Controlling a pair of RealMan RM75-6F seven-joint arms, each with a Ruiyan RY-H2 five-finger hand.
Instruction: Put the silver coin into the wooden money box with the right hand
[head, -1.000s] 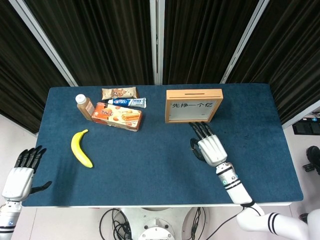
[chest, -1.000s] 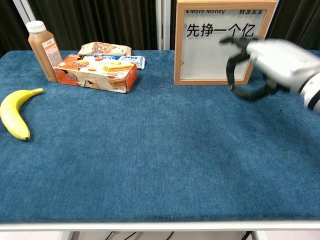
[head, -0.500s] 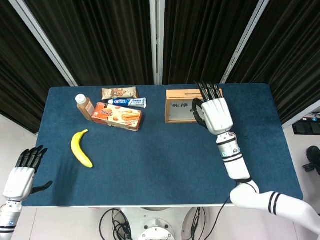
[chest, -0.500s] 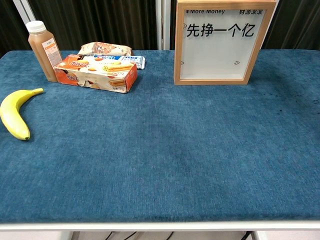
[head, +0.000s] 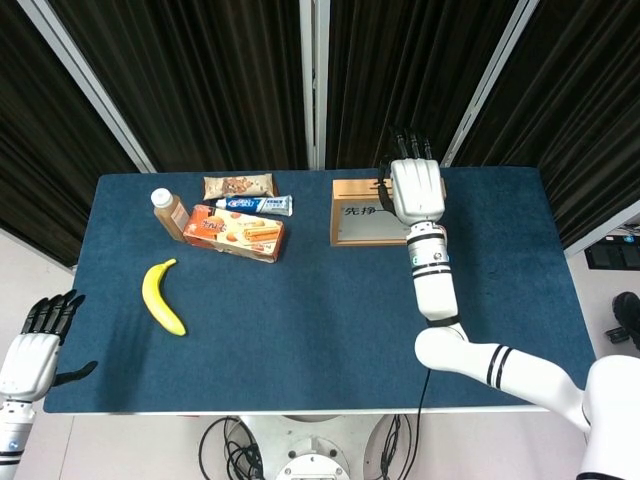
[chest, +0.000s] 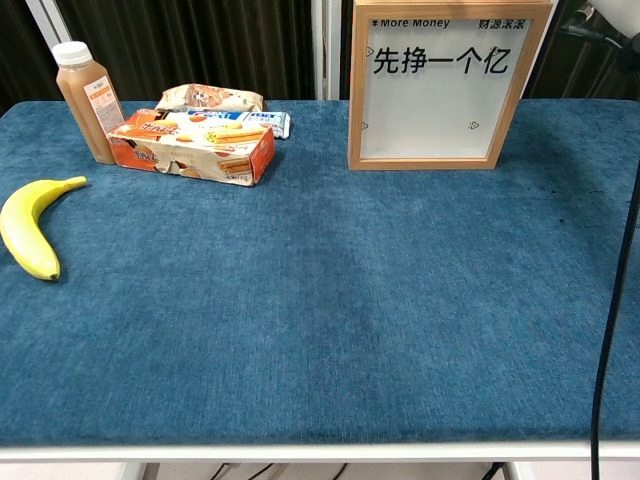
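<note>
The wooden money box (head: 358, 214) stands upright at the back of the blue table (head: 320, 330), its white front panel with black characters facing me (chest: 448, 85). My right hand (head: 415, 190) hovers over the right part of the box's top, back of the hand towards the head camera, fingers pointing away and curled down. The hand hides part of the slot beneath it. No view shows the silver coin, so I cannot tell whether it sits in the fingers. My left hand (head: 35, 350) hangs beside the table's front left corner, fingers spread and holding nothing.
At the back left stand a brown drink bottle (head: 167, 213), an orange biscuit box (head: 235, 232), a toothpaste box (head: 255, 205) and a snack packet (head: 238, 185). A banana (head: 162, 297) lies at the left. A black cable (chest: 612, 300) hangs along the chest view's right edge.
My right hand rose from the table in front of the money box to above its top, almost leaving the chest view. My left hand barely moved.
</note>
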